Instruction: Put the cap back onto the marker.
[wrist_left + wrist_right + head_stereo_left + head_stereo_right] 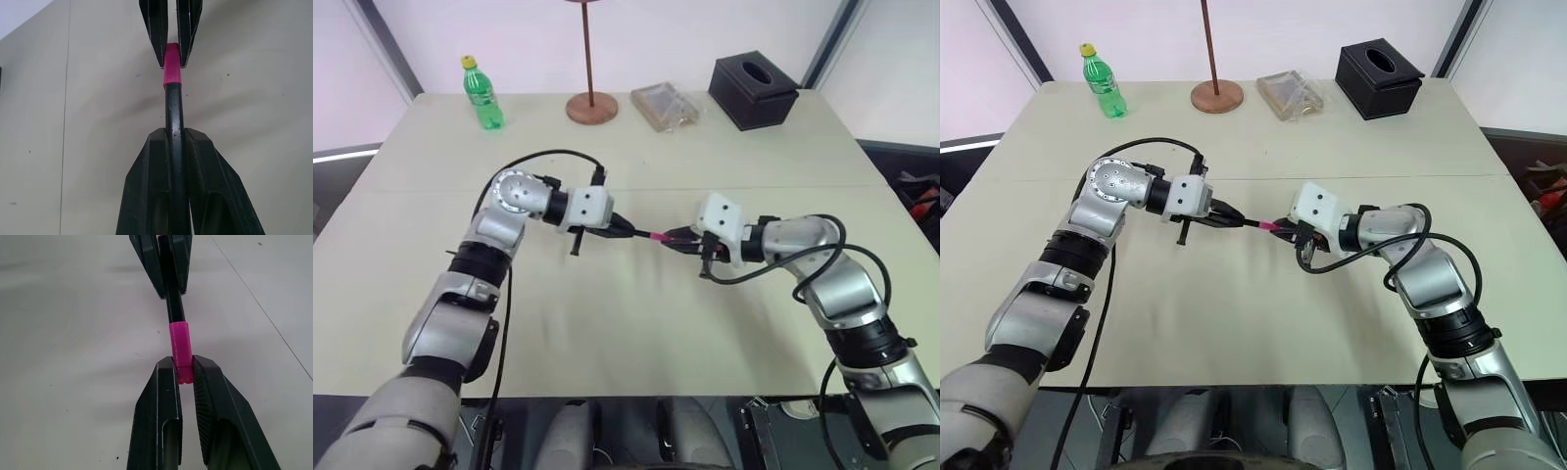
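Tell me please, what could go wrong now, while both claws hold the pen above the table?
1. The right claw pinches only the end of the tiny bright pink plastic cap; it may slip out.
2. The cap looks already on the slim black marker held by the left claw; more pushing might tilt it.
3. Dropped parts could roll across the beige table.

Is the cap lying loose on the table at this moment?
No: the cap is pinched in the right gripper and sits on the end of the marker held by the left gripper.
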